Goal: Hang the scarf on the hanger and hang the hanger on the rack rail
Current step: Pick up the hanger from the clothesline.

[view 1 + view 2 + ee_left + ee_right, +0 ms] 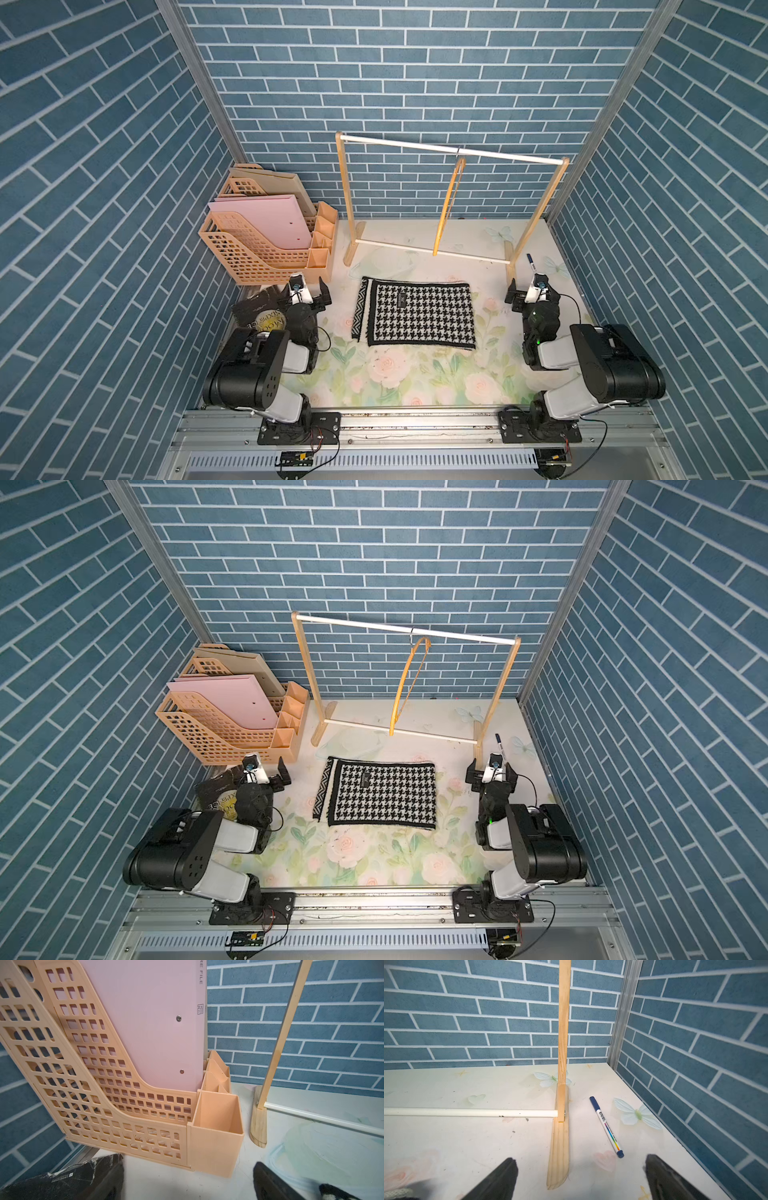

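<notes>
Your left end effector (306, 291) stands wide open and holds nothing; in the left wrist view its dark fingers (270, 1184) frame only bare table (415, 386), with the peach file organizer (145, 1105) just ahead. Your right end effector (534, 293) is just as wide and just as empty; its wrist view looks past the foot of the wooden rack (558, 1147) to a pen (607, 1127) lying beside it.

Take 12 o'clock as the back wall in both top views. The scarf (419, 313) lies flat and folded at the middle of the table, between the two end effectors and apart from both; the left one sits at its 9 o'clock, the right at its 3 o'clock. Its chevron underside shows along the 9 o'clock edge. The hanger (446, 208) is at the scarf's 12 o'clock; it hangs by its hook from the rack's top rod, turned nearly edge-on to you.

I judge you are at the very start; nothing is grasped, and the approach to the scarf is the step in hand. The next move calls for bringing an end effector inward and down onto a scarf edge; pinch all the folded layers, or the cloth will likely unfold on the lift. The hanger looks free to swing; plan to steady it with your other arm.
</notes>
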